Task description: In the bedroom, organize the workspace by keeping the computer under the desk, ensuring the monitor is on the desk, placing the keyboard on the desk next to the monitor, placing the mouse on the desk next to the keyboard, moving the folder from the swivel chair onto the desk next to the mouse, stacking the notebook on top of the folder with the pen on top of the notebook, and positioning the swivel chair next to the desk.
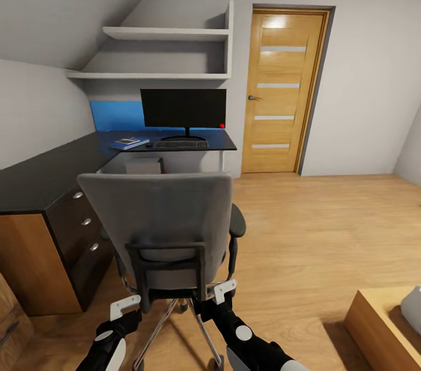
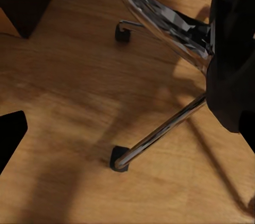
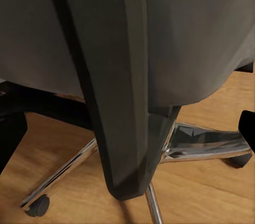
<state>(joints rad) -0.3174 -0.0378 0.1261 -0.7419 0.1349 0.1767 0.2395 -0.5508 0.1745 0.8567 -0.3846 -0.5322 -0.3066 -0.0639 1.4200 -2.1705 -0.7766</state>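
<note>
A: Looking nearly done? Monitor (image 1: 183, 108), keyboard (image 1: 180, 144), mouse (image 1: 149, 145) and folder (image 1: 130, 143) stack sit on the surface (image 1: 35, 175).

B: Yep, just the swivel chair (image 1: 161, 229) left, short of that surface. Both end effectors (image 1: 125, 307) (image 1: 225, 291) behind it, grip can't tell.

No text, label, brand or number can be read on anything here.

Soft even light, faint floor shadows, wide-angle edge stretch

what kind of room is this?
Likely an attic bedroom used as a home office: sloped ceiling, black desk with a monitor, swivel chair, oak door.
</note>
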